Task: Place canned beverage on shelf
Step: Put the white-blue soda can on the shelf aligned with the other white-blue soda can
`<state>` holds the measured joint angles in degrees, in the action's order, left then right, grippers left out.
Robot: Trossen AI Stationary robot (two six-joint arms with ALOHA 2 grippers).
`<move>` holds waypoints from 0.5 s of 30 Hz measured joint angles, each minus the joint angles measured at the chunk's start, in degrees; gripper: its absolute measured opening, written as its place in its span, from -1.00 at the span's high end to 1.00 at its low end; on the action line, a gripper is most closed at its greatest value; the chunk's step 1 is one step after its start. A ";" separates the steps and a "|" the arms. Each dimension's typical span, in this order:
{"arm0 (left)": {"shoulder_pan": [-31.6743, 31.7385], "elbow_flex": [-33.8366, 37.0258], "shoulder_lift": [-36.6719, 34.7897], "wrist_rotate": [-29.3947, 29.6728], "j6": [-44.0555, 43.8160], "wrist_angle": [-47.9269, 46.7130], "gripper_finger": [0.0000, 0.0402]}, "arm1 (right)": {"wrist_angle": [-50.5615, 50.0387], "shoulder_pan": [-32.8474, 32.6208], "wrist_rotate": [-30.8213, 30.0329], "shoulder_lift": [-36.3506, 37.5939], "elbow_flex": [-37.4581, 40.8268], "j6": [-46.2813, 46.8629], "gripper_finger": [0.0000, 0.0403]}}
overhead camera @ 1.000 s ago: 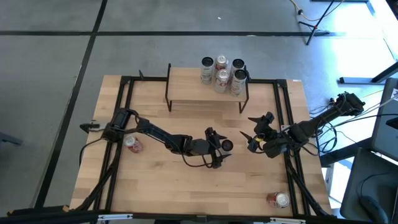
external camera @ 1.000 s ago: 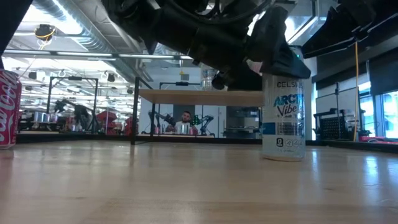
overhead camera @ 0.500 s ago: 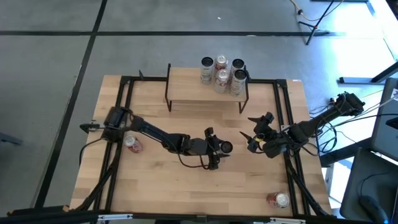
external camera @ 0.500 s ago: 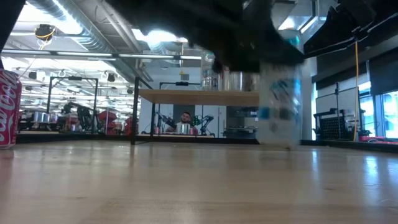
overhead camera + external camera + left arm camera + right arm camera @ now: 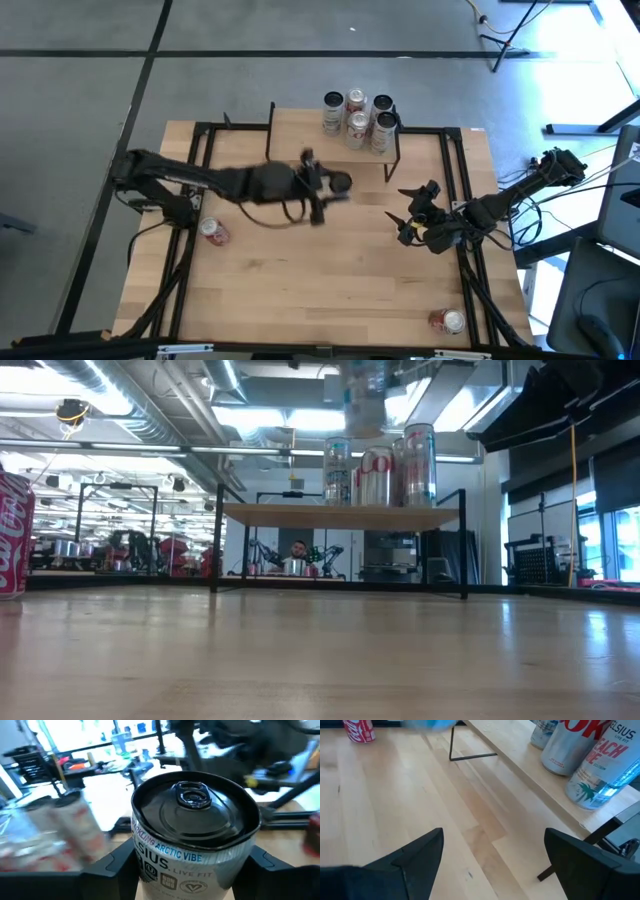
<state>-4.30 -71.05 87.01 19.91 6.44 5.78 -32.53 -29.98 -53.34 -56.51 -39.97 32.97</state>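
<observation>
My left gripper (image 5: 330, 186) is shut on a silver Celsius can (image 5: 195, 835) with blue print. It holds the can in the air over the near edge of the shelf (image 5: 320, 145); in the low view the can (image 5: 362, 390) is blurred, higher than the shelf top (image 5: 340, 515). Several cans (image 5: 358, 117) stand on their bases at the shelf's far right end. My right gripper (image 5: 404, 222) is open and empty, well above the table to the right of the shelf; its wrist view (image 5: 492, 855) shows its fingers wide apart. My left gripper pinches the can's side wall (image 5: 142, 860) between its two fingers (image 5: 112, 865), below the top rim. The fingers come level from the table's left side. The can is upright, its lid up, lifted clear of the table and the shelf.
A red cola can (image 5: 212, 232) stands on the table's left part, near the left arm's base. Another red can (image 5: 447, 320) stands near the front right corner. Black frame rails (image 5: 190, 200) run along the table's left and right sides.
My left gripper has lifted the Celsius can off the table's middle and carried it up, left and toward the far edge, to the shelf's near edge. The can has stayed upright and is now higher than the shelf top.
</observation>
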 joint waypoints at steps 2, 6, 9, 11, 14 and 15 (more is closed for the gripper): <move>3.42 0.00 -1.84 -2.55 0.23 -1.31 -0.01 | 0.02 0.00 0.27 0.00 0.00 0.69 -0.65; 10.62 0.00 -2.96 -10.80 0.27 -2.89 -0.01 | 0.13 0.00 0.41 0.00 0.00 1.16 -0.65; 16.07 0.00 -2.30 -15.49 0.17 -4.92 -0.01 | 0.09 0.00 0.40 0.00 0.00 1.16 -0.65; 19.64 0.00 -1.24 -18.05 0.17 -4.66 -0.01 | 0.07 0.00 0.22 0.00 0.00 1.01 -0.65; 24.12 0.04 0.32 -22.10 -0.31 -4.37 -0.02 | -0.01 0.13 -0.22 0.00 0.00 -0.43 -0.65; 25.43 0.04 0.78 -23.20 -0.69 -4.01 -0.02 | -0.04 0.39 -0.23 0.00 0.00 -1.00 -0.65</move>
<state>21.13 -71.00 87.80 -3.29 5.75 1.77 -32.58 -29.58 -53.57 -56.51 -39.97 31.96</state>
